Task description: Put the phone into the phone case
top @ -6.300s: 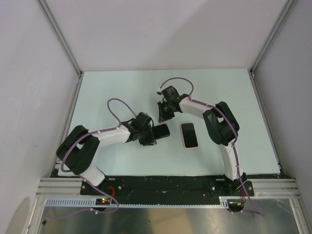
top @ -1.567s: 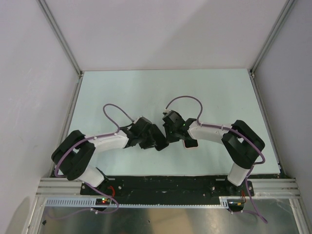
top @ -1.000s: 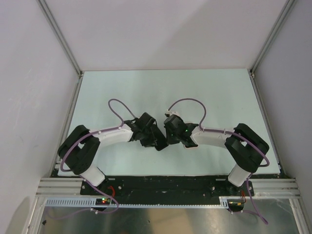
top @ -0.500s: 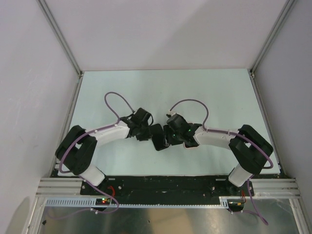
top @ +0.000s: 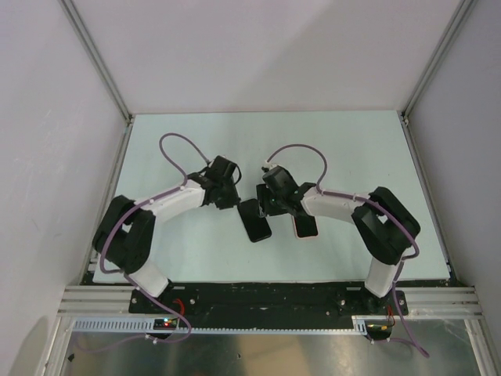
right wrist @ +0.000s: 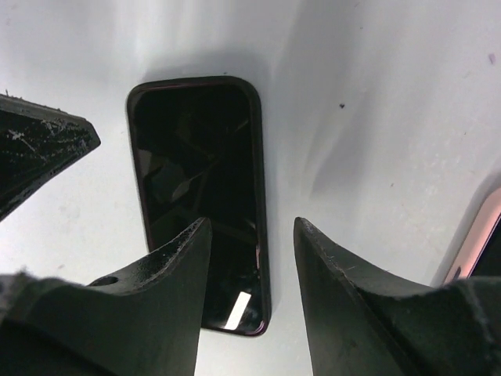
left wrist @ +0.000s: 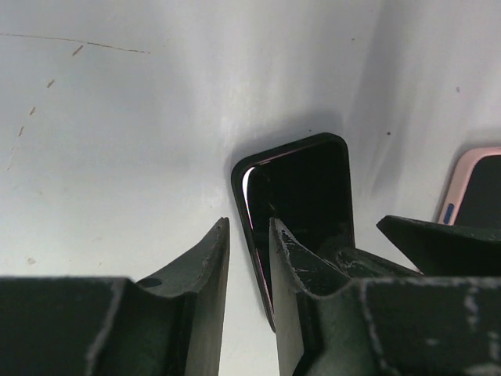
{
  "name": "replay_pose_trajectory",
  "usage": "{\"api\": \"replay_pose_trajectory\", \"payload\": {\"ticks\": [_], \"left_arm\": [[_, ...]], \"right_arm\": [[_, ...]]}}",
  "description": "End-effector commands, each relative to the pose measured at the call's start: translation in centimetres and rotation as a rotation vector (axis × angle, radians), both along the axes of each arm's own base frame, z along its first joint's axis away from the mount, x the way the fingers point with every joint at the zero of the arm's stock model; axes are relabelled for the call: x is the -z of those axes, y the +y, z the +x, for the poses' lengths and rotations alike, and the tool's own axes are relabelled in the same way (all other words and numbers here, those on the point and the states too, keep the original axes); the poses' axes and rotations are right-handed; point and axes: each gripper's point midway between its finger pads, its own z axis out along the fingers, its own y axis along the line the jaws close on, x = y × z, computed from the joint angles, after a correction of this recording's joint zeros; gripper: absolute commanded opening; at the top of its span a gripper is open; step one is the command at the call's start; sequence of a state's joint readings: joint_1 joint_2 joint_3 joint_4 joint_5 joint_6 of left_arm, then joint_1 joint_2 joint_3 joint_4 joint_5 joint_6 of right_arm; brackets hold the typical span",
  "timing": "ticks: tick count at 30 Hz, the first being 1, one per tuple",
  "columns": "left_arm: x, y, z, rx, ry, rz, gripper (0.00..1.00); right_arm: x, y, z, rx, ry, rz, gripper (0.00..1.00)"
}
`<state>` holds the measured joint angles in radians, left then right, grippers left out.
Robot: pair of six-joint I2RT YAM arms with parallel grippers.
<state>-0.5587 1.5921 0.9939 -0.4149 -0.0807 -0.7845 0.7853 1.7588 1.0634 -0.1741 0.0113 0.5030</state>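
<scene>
The black phone point(top: 254, 223) lies flat on the pale green table point(top: 352, 149), glossy side up, near the middle of the front half and tilted slightly off the table's edges. The pink-rimmed phone case point(top: 306, 226) lies just to its right, apart from it and partly covered by the right arm, so the phone is not in the case. The left gripper point(left wrist: 249, 223) sits low at the phone's far-left corner with its jaws released to a narrow slit. Bare table and the phone's left edge show through that gap, and nothing is pinched in it. The right gripper point(right wrist: 253, 222) hangs over the phone's other side with its jaws spread clearly wider and gripping nothing. In its wrist view the dark screen runs away between and beyond the two fingers point(right wrist: 176, 274), and the phone's near end shows in the gap. The two grippers are close together over the phone, one on each side, and each appears at the edge of the other's wrist view.
</scene>
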Motion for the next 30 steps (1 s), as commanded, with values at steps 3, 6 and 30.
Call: {"api": "replay_pose_trajectory", "payload": {"ticks": [3, 6, 30], "left_arm": [[1.3, -0.3, 1.1, 0.018, 0.024, 0.037, 0.31], [2.5, -0.3, 1.1, 0.014, 0.050, 0.055, 0.31], [5.8, 0.1, -0.2, 0.007, 0.117, 0.113, 0.21]], "right_arm": [[0.6, 0.6, 2.3, -0.012, -0.017, -0.024, 0.51], [1.7, 0.7, 2.4, -0.013, 0.001, -0.044, 0.49], [4.3, 0.1, 0.5, -0.001, 0.077, -0.123, 0.42]]}}
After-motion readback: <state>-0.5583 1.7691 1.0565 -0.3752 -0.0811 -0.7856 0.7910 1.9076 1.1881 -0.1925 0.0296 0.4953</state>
